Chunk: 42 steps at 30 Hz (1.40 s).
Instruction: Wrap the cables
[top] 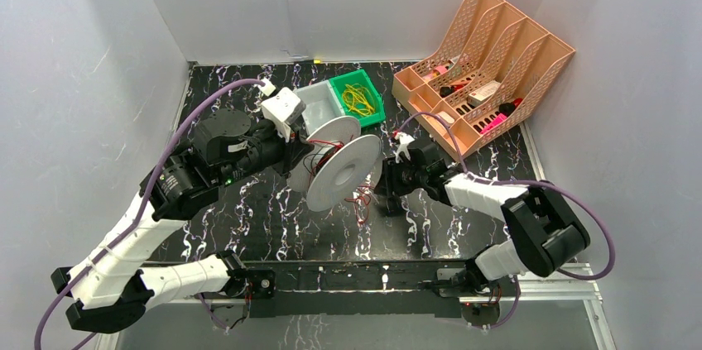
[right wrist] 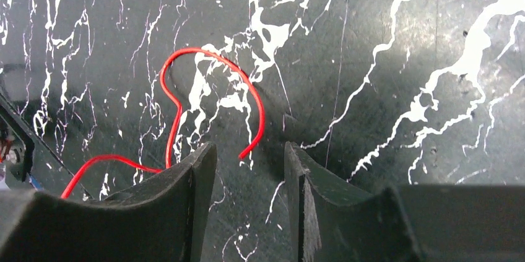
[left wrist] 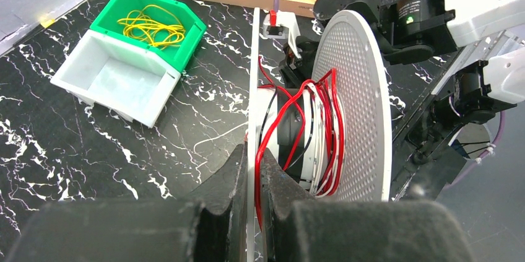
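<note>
A white spool (top: 343,172) with two round flanges hangs tilted over the table's middle. Red cable (left wrist: 328,119) is wound round its core together with white and black strands. My left gripper (left wrist: 252,163) is shut on the near flange (left wrist: 254,88), and a red strand runs down between that flange and the right finger. From the spool a loose length of red cable (top: 360,201) drops to the table. In the right wrist view this red cable (right wrist: 179,107) curls on the black marble top. Its free end lies just ahead of my right gripper (right wrist: 251,153), which is open and touches nothing.
A green bin (top: 358,98) of yellow wire and a white bin (top: 319,102) sit behind the spool. An orange file rack (top: 484,60) fills the back right corner. Purple robot cords (top: 592,218) loop round both arms.
</note>
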{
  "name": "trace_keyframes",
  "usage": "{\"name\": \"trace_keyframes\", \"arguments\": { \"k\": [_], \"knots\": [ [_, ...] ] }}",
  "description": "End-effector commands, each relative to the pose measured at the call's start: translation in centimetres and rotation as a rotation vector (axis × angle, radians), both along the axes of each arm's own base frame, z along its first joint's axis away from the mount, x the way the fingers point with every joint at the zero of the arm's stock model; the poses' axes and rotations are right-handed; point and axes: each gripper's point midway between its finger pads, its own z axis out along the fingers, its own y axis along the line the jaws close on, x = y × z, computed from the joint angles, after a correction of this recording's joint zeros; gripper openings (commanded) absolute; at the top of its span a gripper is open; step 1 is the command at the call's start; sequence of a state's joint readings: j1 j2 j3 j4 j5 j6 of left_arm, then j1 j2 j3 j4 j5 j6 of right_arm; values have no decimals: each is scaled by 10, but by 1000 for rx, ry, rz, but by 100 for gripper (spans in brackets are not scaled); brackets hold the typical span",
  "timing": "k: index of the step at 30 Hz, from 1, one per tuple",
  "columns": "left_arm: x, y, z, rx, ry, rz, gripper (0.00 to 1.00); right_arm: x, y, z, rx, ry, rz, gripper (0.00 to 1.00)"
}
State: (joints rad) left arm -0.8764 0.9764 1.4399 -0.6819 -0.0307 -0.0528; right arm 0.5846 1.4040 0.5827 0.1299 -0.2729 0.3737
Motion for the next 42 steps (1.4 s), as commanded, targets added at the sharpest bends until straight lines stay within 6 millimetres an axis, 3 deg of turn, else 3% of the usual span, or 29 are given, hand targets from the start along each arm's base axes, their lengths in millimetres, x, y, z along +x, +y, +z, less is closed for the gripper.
{"name": "trace_keyframes", "arguments": {
  "k": [1,5,12,15,19,24,28,36,40,42],
  "knots": [
    [0,-1,44,-116,-85,6,0,23,22,24,77,-72,16,53],
    [2,0,41,-109,-82,16,0,25,24,16,67,-60,21,50],
    [6,0,40,-98,-83,28,0,24,23,5,41,-37,32,36],
    [8,-1,38,-93,-81,34,0,22,21,2,34,-33,35,25],
    [15,-1,36,-88,-82,68,0,19,19,0,29,-24,38,1],
    [44,13,37,-82,-106,256,0,7,14,4,26,-7,52,0],
    [79,31,43,-80,-164,493,0,-10,13,18,51,-15,56,0],
    [128,37,43,-99,-234,733,0,-58,30,61,40,-92,158,0],
    [146,39,42,-62,-296,809,0,-94,43,100,89,-172,257,0],
    [157,40,34,-6,-321,842,0,-108,45,130,143,-217,300,0]
  ]
}}
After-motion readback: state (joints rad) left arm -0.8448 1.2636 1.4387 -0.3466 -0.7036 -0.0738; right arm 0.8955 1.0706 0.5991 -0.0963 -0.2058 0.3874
